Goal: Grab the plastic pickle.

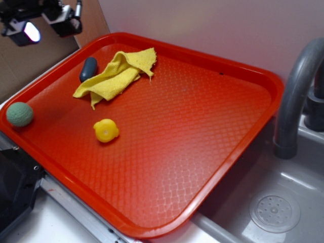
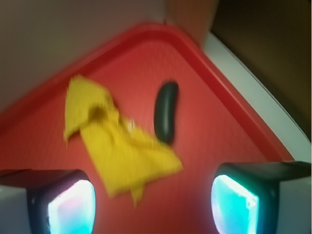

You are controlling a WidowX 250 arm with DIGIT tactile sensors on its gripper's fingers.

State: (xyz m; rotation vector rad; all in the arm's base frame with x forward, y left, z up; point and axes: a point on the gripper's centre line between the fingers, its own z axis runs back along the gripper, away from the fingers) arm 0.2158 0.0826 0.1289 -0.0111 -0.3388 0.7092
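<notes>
Gripper [image 2: 153, 204] fingers spread wide and empty above red tray [image 1: 202, 152], pickle [image 2: 166, 111] lying near tray's corner just beside crumpled yellow cloth [image 2: 117, 146], well apart from claw.

The tray [image 1: 202, 152] is bright orange-red, its floor embossed all over with a fine diamond lattice. Near its far left corner the plastic pickle [image 1: 87, 69] looks very dark green-grey, almost black, and plain. Just beside it the cloth [image 1: 115, 75] is yellow with a waffle weave. At the tray's left rim the ball [image 1: 19, 114] is pale green and rough-textured; further in, the small toy [image 1: 106, 130] is solid yellow. The end effector [image 2: 153, 204] is black, its pads [image 2: 233, 202] glowing what seems cyan-white in the blurred wrist view.
</notes>
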